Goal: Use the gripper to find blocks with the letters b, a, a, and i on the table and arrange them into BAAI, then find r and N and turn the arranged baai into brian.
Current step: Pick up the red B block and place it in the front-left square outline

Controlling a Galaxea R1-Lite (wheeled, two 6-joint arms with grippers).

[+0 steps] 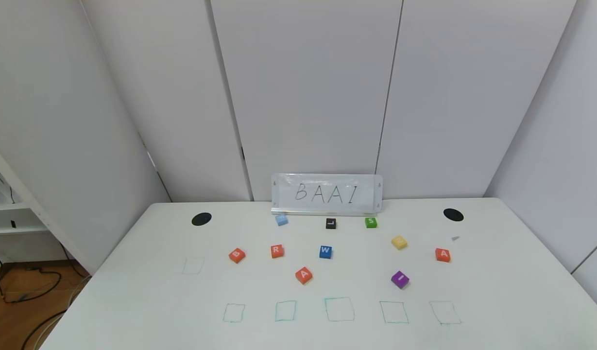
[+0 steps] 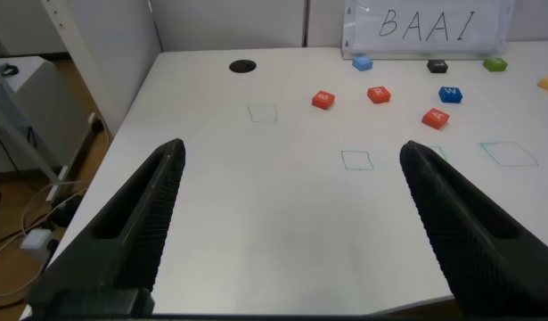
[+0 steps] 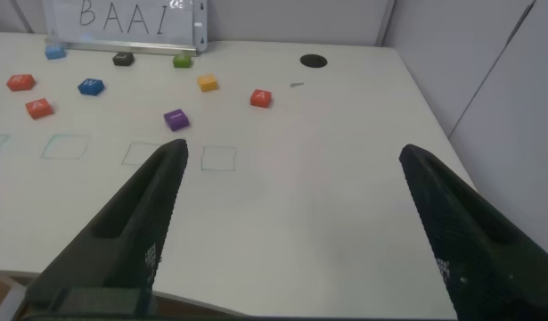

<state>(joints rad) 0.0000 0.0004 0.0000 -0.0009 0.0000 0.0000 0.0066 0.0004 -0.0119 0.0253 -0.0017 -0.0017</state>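
The blocks sit loose on the table [image 1: 497, 291], none in the green squares [image 1: 339, 309] at 6 o'clock yet. Going back: purple I [image 1: 400, 279] and one A [image 1: 303, 275] near the middle, then B [image 1: 236, 255], R [image 1: 277, 251], the other A [image 1: 442, 254] at 3 o'clock. Left gripper [image 2: 291, 223] and right gripper [image 3: 287, 223] wait wide open, holding nothing.
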